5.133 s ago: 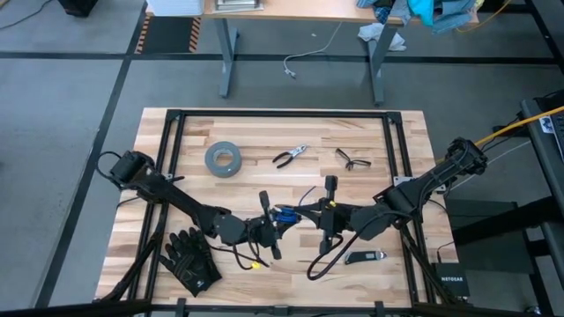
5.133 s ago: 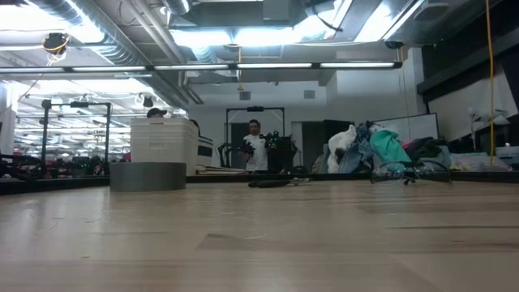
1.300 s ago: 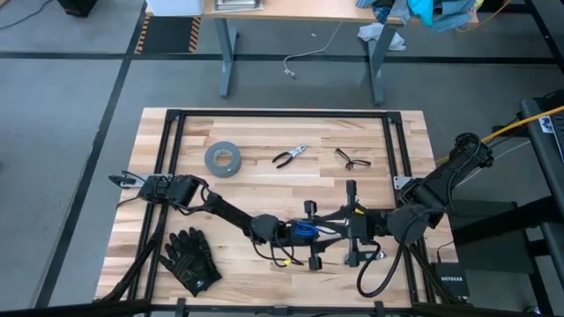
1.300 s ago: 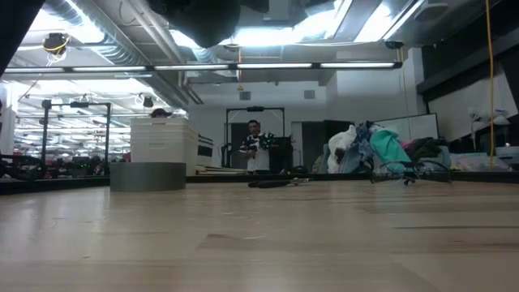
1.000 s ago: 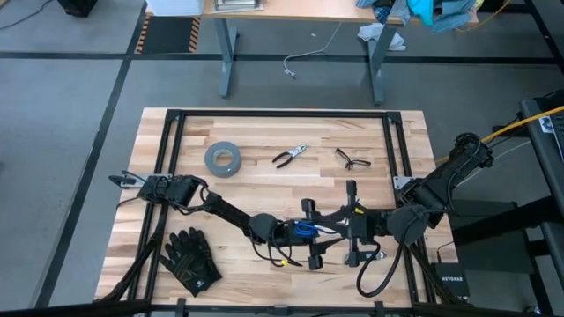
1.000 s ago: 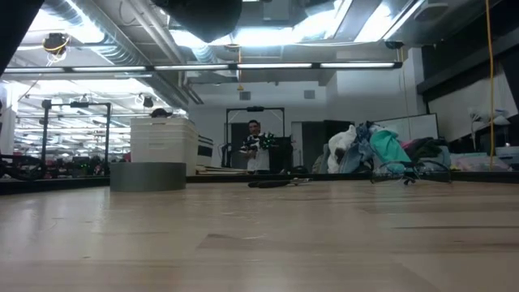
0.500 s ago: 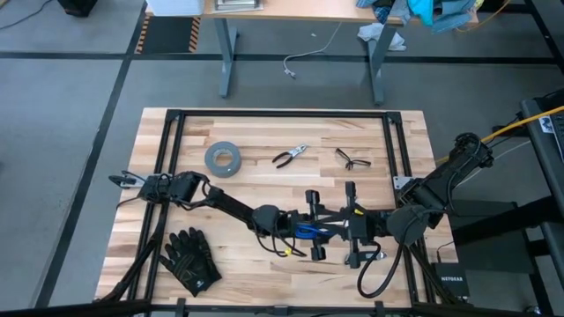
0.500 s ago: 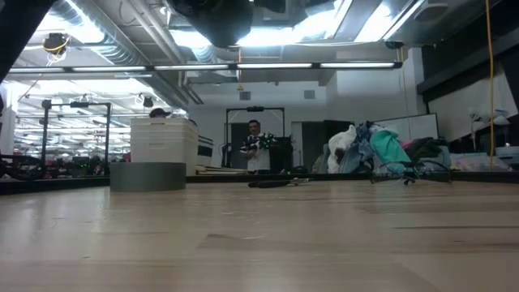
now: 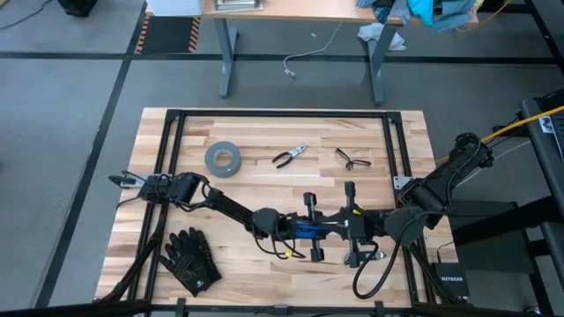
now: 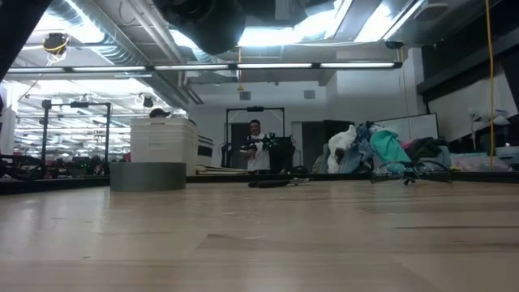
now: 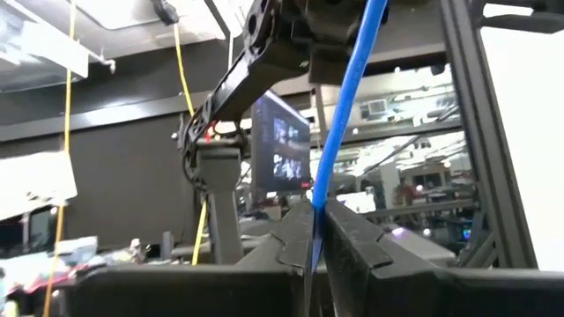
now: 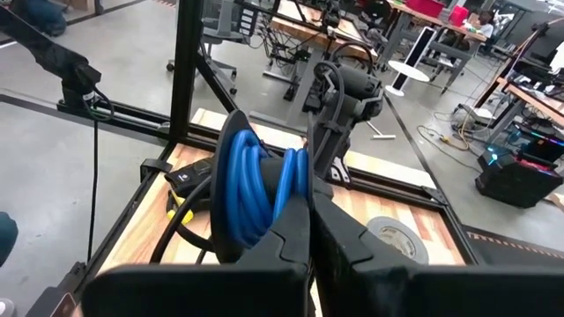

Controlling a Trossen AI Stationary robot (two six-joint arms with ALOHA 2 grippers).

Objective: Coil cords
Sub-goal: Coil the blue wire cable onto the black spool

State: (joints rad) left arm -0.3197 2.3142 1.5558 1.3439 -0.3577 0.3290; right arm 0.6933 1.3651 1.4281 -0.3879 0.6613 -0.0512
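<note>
1. The cords [image 9: 304, 231], one small black-and-blue coil, hang between the two grippers over the middle of the worktop [image 9: 264, 185], toward its front edge.
2. Right gripper [image 12: 310, 220]: jaws closed on the coil's blue loops.
3. Left gripper [image 11: 315, 231]: jaws closed on a single blue strand of the cords, which runs up from between them.
4. Count on the worktop: one grey tape roll [image 9: 223, 158], one pair of pliers [image 9: 289, 157], one pair of black gloves [image 9: 189, 260] at the front-left corner.
</note>
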